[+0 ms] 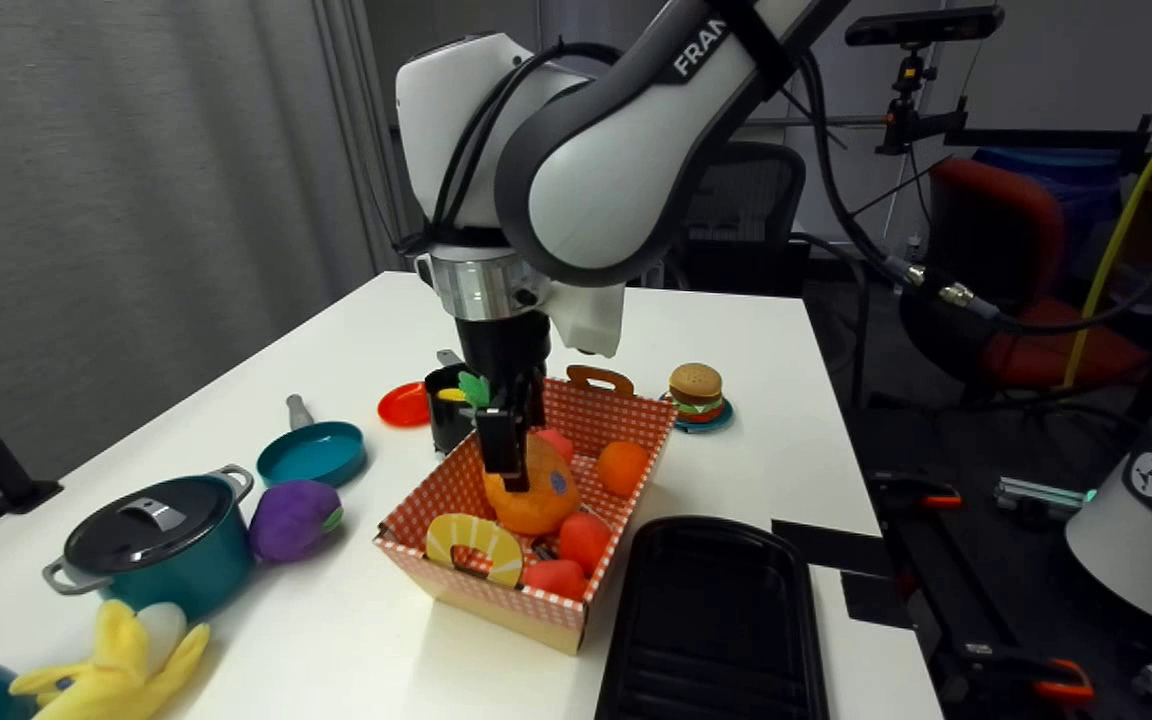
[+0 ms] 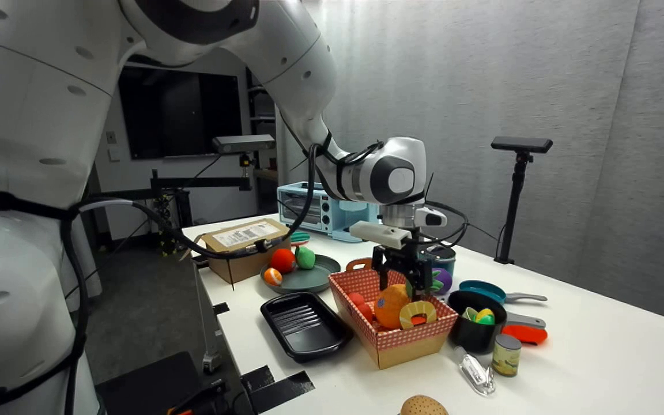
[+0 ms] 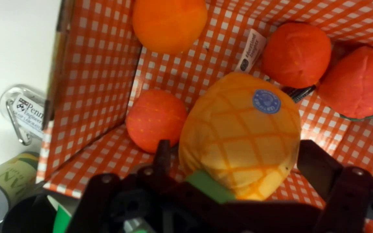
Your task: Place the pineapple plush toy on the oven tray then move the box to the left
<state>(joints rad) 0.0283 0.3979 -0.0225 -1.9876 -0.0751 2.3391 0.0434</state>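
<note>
The pineapple plush toy, orange-yellow with green leaves, lies inside the box in both exterior views (image 1: 548,495) (image 2: 390,305) and in the wrist view (image 3: 241,129). My gripper (image 1: 516,445) (image 2: 402,282) (image 3: 233,150) is lowered into the box, open, with a finger on either side of the toy. In the wrist view a gap shows at the left finger; the right finger is at or very near the toy's side. The tan box (image 1: 496,606) (image 2: 412,349) has a red-checked lining (image 3: 99,64). The black oven tray (image 1: 726,620) (image 2: 304,328) lies beside the box.
Red toy fruits (image 1: 586,540), an orange (image 1: 623,467) and a yellow ring (image 1: 461,530) share the box. Around it are a black pot (image 2: 473,331), can (image 2: 506,356), clear carabiner (image 2: 475,372), eggplant (image 1: 294,520), teal pot (image 1: 176,555), burger (image 1: 696,390) and fruit plate (image 2: 309,282).
</note>
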